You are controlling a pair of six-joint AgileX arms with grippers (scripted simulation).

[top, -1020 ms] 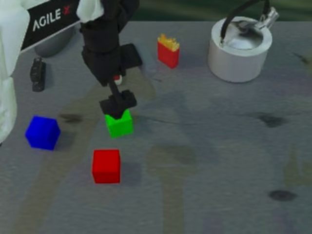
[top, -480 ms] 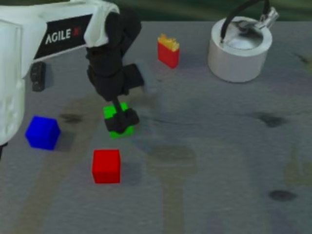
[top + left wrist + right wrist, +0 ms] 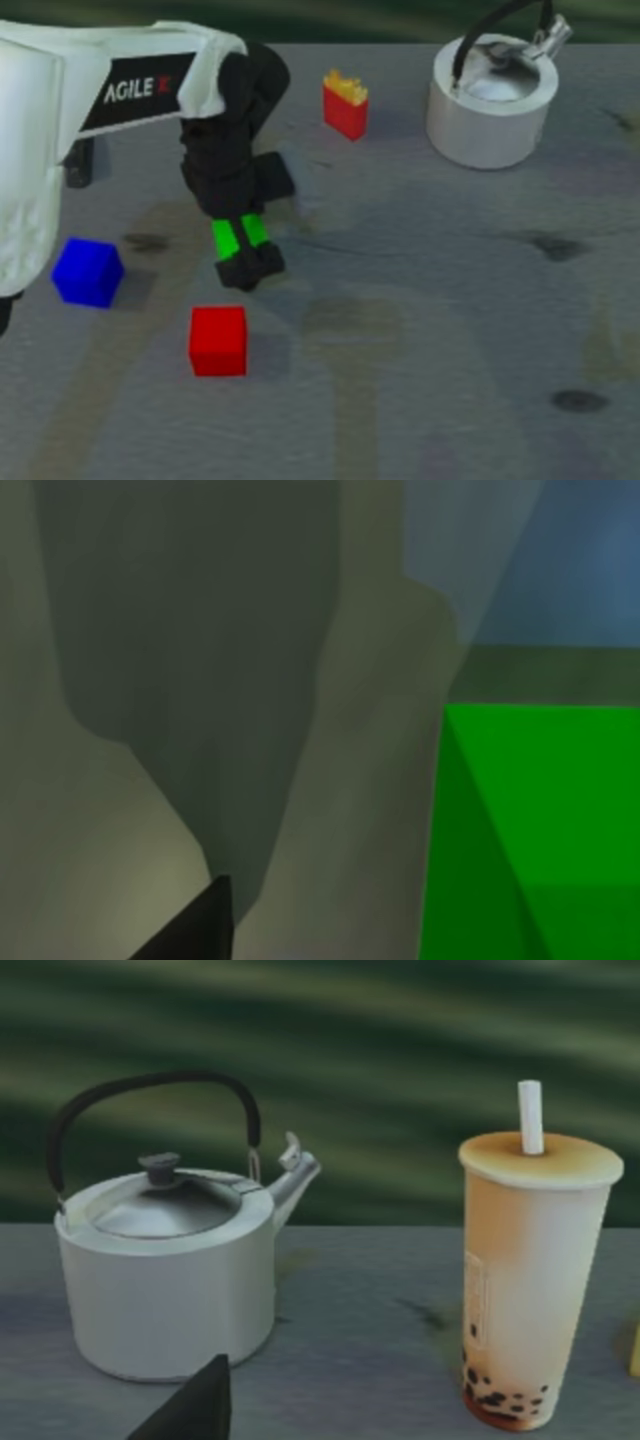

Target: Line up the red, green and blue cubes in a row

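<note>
My left gripper [image 3: 249, 264] stands open, low over the green cube [image 3: 226, 238], which shows only as green strips behind the black fingers. In the left wrist view the green cube [image 3: 540, 830] sits close, with a gap of bare table between it and the one visible fingertip [image 3: 198, 932]. The blue cube [image 3: 88, 271] rests at the left. In front of the gripper, apart from it, lies the red cube [image 3: 218, 340]. My right arm is outside the top view; its wrist view shows one dark fingertip [image 3: 195, 1405] with nothing held.
A red fries box [image 3: 345, 104] and a white kettle [image 3: 492, 96] stand at the back. A dark object [image 3: 78, 162] lies half under my left arm. The right wrist view shows the kettle [image 3: 165, 1280] and a bubble tea cup [image 3: 530, 1280].
My left arm has swung in and lowered its gripper from above the green cube down around it. The red and blue cubes have not moved.
</note>
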